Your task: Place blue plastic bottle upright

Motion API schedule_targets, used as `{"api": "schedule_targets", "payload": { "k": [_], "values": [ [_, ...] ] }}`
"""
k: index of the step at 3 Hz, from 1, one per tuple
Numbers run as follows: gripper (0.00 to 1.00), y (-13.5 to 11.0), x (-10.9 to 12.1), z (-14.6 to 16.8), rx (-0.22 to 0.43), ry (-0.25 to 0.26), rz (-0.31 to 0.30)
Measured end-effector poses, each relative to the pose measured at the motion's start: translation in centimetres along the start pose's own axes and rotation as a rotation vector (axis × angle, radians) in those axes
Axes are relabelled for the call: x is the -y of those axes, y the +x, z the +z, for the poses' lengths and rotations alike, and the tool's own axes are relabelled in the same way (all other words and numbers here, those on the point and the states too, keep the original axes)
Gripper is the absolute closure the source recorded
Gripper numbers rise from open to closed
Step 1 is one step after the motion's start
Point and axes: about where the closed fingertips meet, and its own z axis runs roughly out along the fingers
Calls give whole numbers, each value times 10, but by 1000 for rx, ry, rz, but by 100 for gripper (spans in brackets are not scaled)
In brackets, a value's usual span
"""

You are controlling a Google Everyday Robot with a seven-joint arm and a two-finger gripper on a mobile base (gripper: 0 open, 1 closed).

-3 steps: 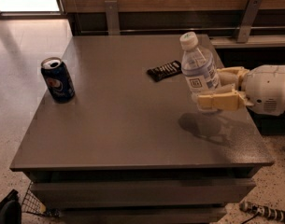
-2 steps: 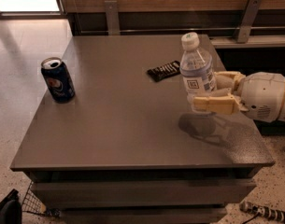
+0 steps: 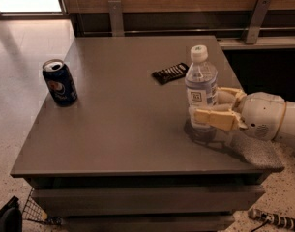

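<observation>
Scanning left to right. Far left is pale tiled floor, with a bright patch of light in the top corner. The grey worktop fills most of the view, with a shelf or drawer front under its front edge.

A dark blue soda can stands upright near the left edge of the worktop, silver top showing, well apart from everything else. Right of centre, toward the back, a small dark snack bar lies flat; its print is too small to read.

Just right of it and nearer the camera is the blue plastic bottle. It is upright, with a white cap on top and a white label round the middle, close to the worktop's right edge. Its base looks to be on the surface or just above it. I can't tell which, because shadow hides the contact line.

Next, the gripper reaches in from the right, level with the bottle's lower half, and is clamped on it. One tan finger lies across the near side and the other finger sits behind the far side. The white rounded wrist housing hangs past the worktop's right edge. Bottom right, a striped cable-like object lies on speckled floor.
</observation>
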Motion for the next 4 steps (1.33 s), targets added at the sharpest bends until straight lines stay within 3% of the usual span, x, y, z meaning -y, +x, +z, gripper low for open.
{"api": "schedule_targets", "payload": {
  "k": [3, 4],
  "values": [
    [100, 39, -13, -19, -5, 84, 78],
    [76, 37, -13, -18, -5, 82, 77]
  ]
}}
